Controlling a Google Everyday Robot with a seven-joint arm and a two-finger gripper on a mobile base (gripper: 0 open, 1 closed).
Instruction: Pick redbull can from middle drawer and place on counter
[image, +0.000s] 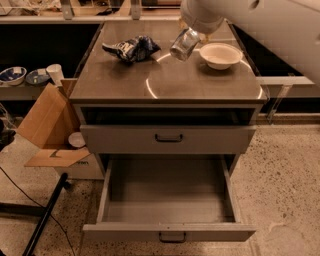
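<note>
The redbull can (183, 45) is a small silvery cylinder, tilted, hanging over the back middle of the counter (125, 80). My gripper (190, 35) is shut on its upper end, mostly hidden under the thick white arm (260, 20) that comes in from the top right. The can is just left of the white bowl. The middle drawer (170, 200) is pulled wide open below, its grey floor bare and its dark bar handle at the front.
A dark blue-and-white snack bag (131, 48) lies at the counter's back left and a white bowl (220, 54) at the back right. The drawer above (168, 138) is closed. A cardboard box (45, 125), dishes (12, 75) and a black stand leg (45, 215) are on the left.
</note>
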